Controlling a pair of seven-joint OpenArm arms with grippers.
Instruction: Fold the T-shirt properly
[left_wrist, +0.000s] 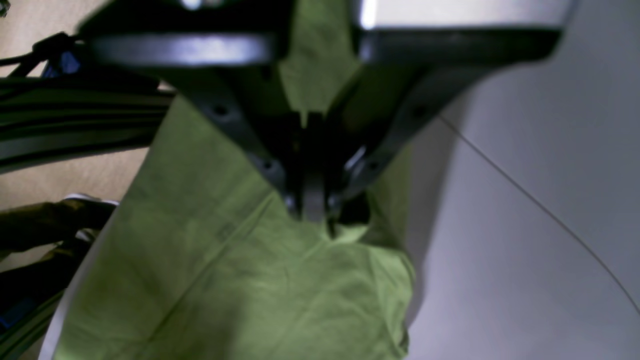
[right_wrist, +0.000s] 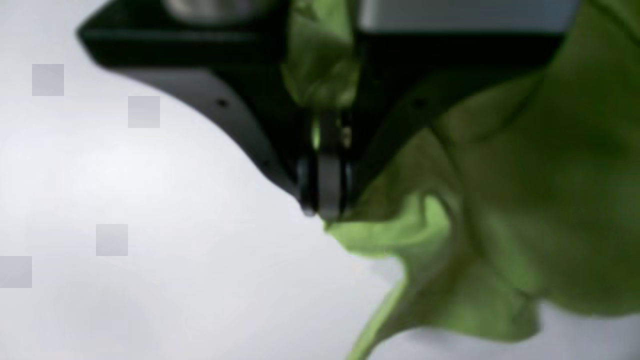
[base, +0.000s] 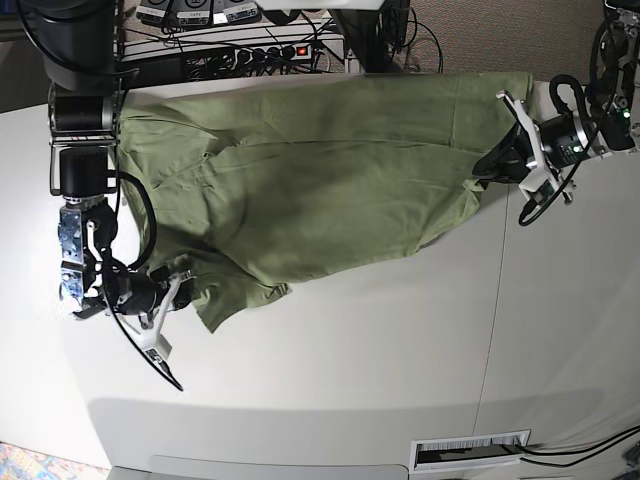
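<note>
Bunched olive fabric of the T-shirt (base: 320, 180) sat pinched in the right gripper (right_wrist: 324, 212), whose jaws were closed tight on a sleeve edge at the near left of the white table (base: 380, 370). From there the shirt lay spread flat toward the far side. At its right edge, the left gripper (left_wrist: 312, 212) was likewise clamped shut on a fold of cloth. Beyond the far edge lay a power strip (base: 270, 50) and cables.

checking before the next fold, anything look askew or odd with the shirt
The olive-green knit T-shirt lies askew on the white table: its far edge lies along the table's back edge, and a sleeve is bunched by the right gripper.
</note>
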